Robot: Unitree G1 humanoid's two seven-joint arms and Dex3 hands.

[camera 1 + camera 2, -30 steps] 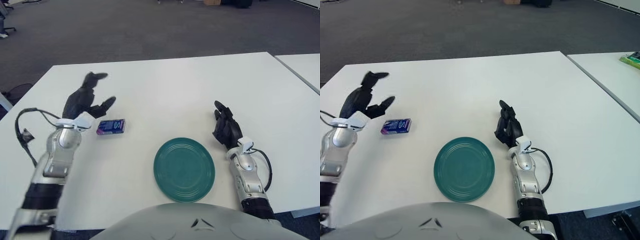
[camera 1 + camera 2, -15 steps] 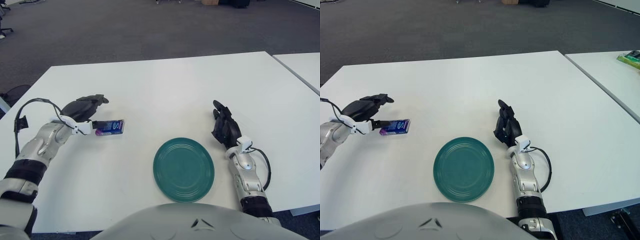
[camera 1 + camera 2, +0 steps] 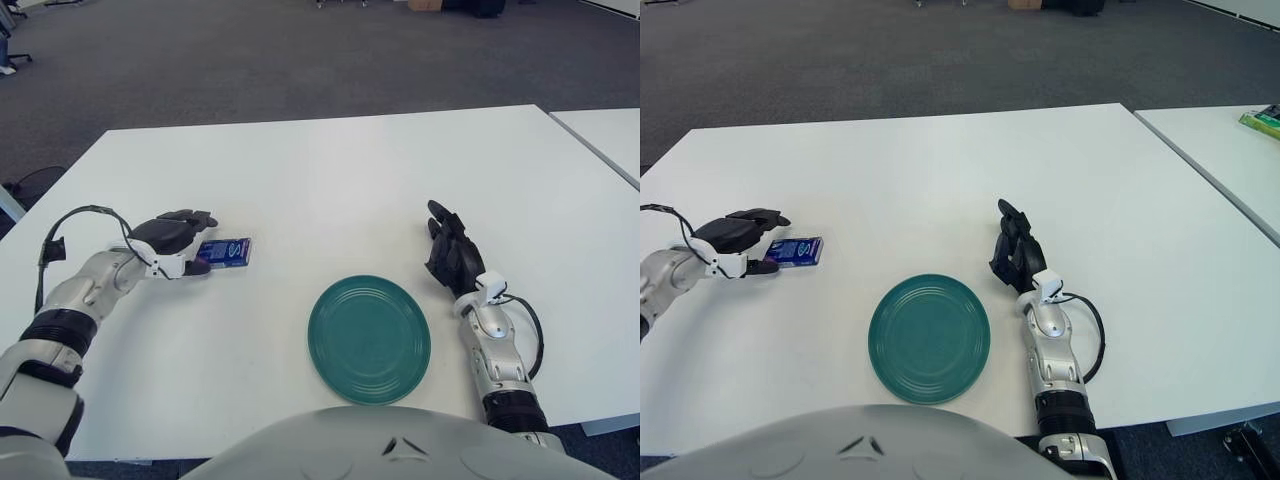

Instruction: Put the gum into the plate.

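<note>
one gum pack [image 3: 224, 252] — left hand [image 3: 172, 242] closing on it — one plate [image 3: 369, 339], right hand [image 3: 452, 258] relaxed.

No text can be read anywhere in either view. The gum pack [image 3: 224, 252] on the worktop [image 3: 330, 180] carries a blue and purple printed face with pale markings, but the lettering is too small to make out. The green plate [image 3: 369, 339] bears only plain concentric rings.

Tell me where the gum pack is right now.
The gum pack lies flat on the white table, left of the green plate, with the left hand at its left end.
</note>
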